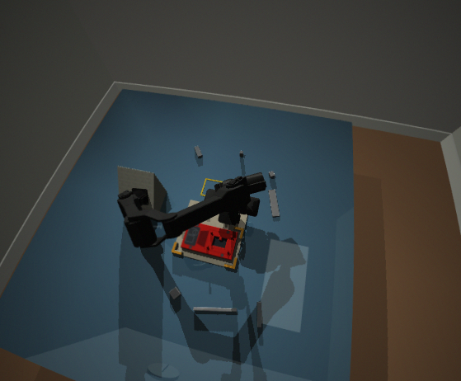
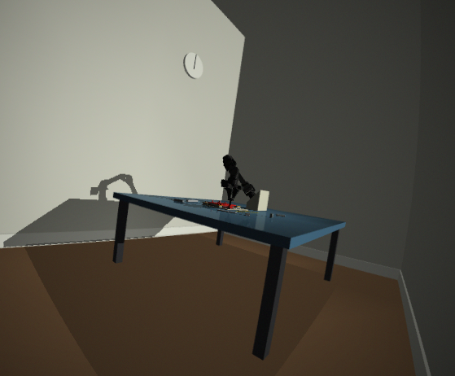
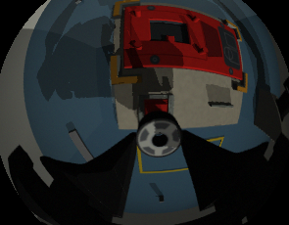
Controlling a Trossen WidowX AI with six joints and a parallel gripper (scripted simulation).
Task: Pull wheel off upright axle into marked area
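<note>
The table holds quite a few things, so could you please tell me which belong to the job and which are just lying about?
Belonging to the job:
- wheel, held in the hand
- yellow-outlined marked area
- red fixture on its pale board

Lying about:
- long grey bar
- grey rod
- small grey block
- pale box
</note>
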